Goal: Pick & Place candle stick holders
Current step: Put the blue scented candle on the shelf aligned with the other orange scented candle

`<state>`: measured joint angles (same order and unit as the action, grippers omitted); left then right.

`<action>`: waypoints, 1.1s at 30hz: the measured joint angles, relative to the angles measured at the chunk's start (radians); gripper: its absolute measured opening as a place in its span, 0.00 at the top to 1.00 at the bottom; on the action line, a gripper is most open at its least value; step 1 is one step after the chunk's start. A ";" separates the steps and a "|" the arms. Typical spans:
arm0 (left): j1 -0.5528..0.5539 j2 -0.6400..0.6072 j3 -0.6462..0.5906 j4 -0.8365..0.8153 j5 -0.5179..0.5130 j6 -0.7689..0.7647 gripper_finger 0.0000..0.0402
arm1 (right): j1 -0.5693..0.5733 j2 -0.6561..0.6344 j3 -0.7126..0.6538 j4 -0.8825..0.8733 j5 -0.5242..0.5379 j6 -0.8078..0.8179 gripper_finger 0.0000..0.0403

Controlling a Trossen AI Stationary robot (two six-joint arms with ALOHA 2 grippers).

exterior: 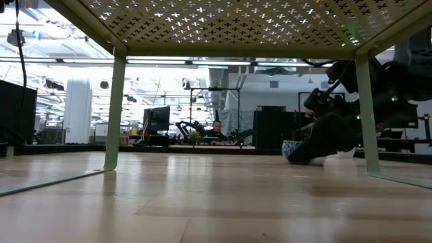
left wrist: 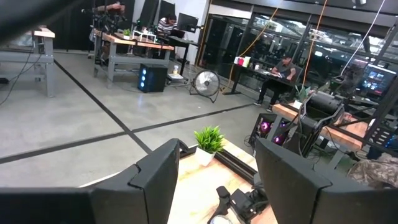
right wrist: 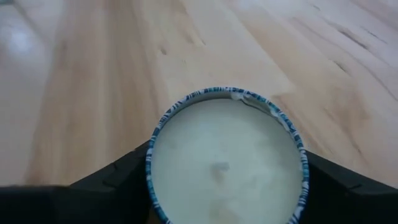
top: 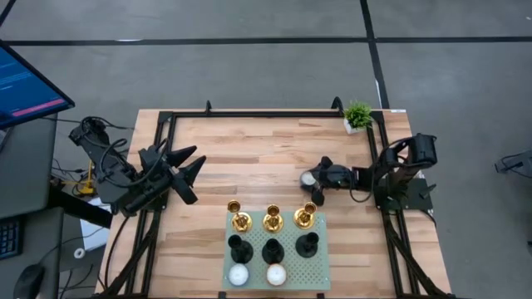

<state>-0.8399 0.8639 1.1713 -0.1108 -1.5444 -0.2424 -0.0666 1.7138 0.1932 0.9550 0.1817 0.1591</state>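
Now, the candle stick holders stand on a pale green perforated tray (top: 320, 257) at the near edge of the wooden worktop (top: 249, 149): three gold holders (top: 273, 218) in one row, and three black holders (top: 273, 249) in the row just in front of them. Two white round candles (top: 257, 275) also sit on the tray, beside the black row. Near the tray, the right end effector (right wrist: 227, 180) is low on the worktop, with its fingers (right wrist: 112, 186) on both sides of a small blue-rimmed candle cup (right wrist: 227, 155); I cannot tell whether they already press it. The left end effector (top: 191, 170) hangs open over the left part of the worktop and holds nothing. A small green plant (top: 357, 115) stands at the far right corner.
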 joint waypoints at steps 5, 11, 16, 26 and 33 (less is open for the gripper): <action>0.000 0.000 0.000 0.000 0.000 0.001 0.47 | -0.002 0.000 0.002 0.023 -0.004 0.026 0.31; 0.000 0.000 0.000 0.000 0.000 0.001 0.47 | 0.012 -0.077 -0.001 0.014 -0.005 0.078 0.30; 0.000 0.000 0.000 0.000 0.000 0.002 0.47 | 0.021 -0.261 -0.002 -0.103 0.000 0.106 0.30; 0.000 0.000 0.000 0.000 0.000 0.002 0.47 | 0.019 -0.779 0.061 -0.454 0.029 0.120 0.29; 0.000 0.000 0.000 0.000 0.003 0.002 0.47 | 0.033 -1.013 0.263 -0.742 0.029 0.046 0.29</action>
<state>-0.8402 0.8642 1.1713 -0.1104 -1.5414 -0.2405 -0.0339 0.7012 0.4567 0.2125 0.2110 0.2049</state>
